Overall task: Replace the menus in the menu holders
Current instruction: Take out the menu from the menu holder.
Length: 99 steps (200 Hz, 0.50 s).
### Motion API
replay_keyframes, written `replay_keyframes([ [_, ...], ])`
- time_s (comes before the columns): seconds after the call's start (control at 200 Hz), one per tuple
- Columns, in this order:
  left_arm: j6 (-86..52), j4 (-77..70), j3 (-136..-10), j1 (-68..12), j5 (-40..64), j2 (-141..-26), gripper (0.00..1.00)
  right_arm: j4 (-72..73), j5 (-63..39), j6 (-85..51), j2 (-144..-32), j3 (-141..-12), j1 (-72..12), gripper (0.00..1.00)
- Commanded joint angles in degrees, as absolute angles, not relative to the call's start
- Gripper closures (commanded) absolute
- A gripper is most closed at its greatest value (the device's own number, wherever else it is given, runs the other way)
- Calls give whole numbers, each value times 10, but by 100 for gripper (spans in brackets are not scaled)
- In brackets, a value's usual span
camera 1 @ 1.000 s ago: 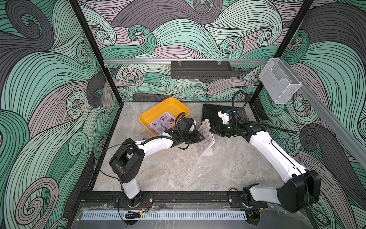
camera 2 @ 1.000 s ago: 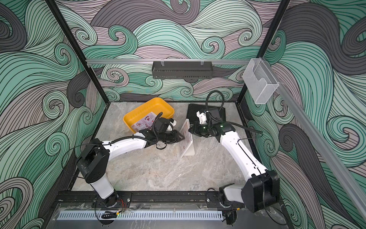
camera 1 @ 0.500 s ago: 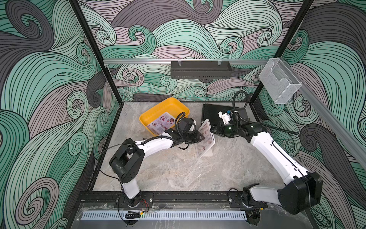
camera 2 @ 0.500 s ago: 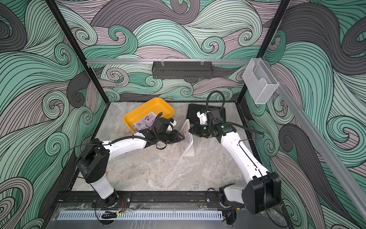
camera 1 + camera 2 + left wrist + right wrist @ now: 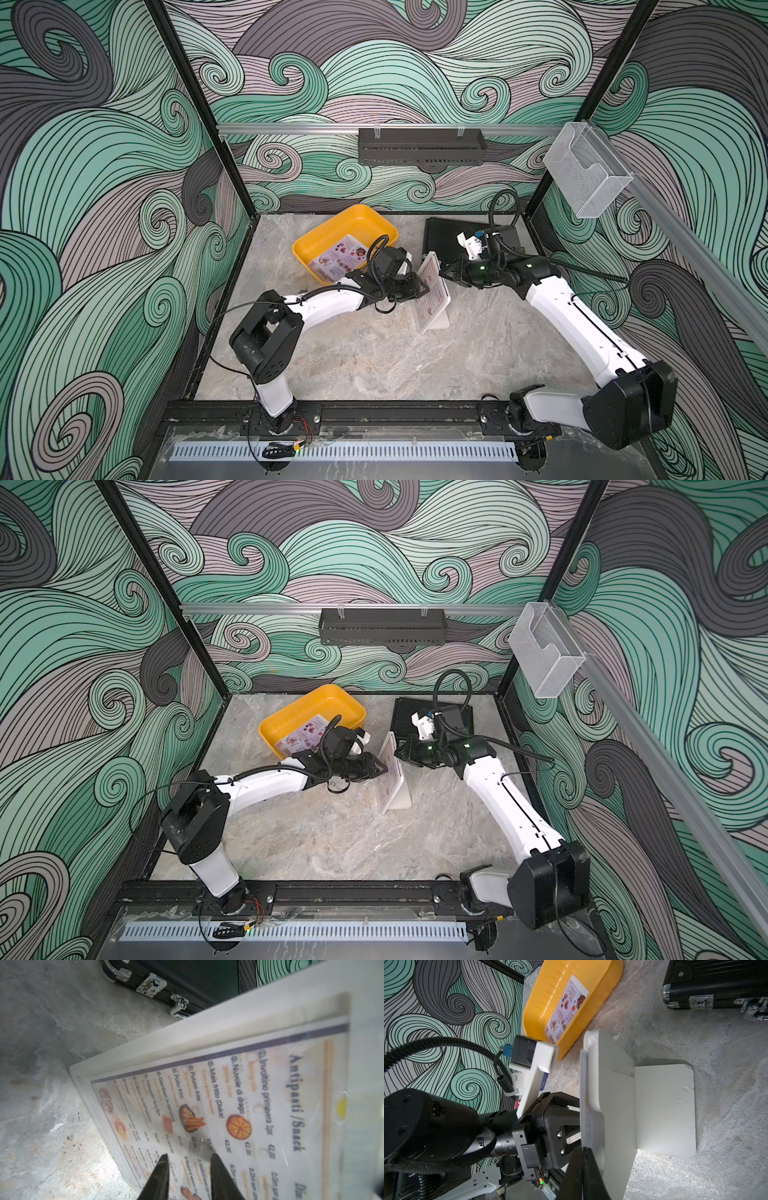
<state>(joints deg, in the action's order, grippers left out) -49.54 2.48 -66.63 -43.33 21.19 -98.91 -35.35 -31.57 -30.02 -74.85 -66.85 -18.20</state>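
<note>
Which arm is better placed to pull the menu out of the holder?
Likely the right. The right gripper is shut at the top edge of the holder, where the menu slides out. The left gripper is open against the front face, better for bracing.

A yellow tray [image 5: 332,227] sits on the marble tabletop [image 5: 374,361] at eleven o'clock, a black ribbed case [image 5: 442,239] with silver latches at one. A black slotted rack [image 5: 419,146] hangs at twelve, a clear box [image 5: 586,178] at two
</note>
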Motion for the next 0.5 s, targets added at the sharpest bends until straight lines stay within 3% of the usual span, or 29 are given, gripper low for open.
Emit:
replay_keyframes([
  [0.0,-495,17,-686,-434,217,-998,67,-342,-327,-300,-740,-686,-185,93],
  [0.21,-496,18,-686,-434,217,-997,67,-347,-323,-301,-730,-692,-184,100],
  [0.49,-482,25,-674,-431,188,-978,67,-410,-280,-267,-695,-745,-184,100],
])
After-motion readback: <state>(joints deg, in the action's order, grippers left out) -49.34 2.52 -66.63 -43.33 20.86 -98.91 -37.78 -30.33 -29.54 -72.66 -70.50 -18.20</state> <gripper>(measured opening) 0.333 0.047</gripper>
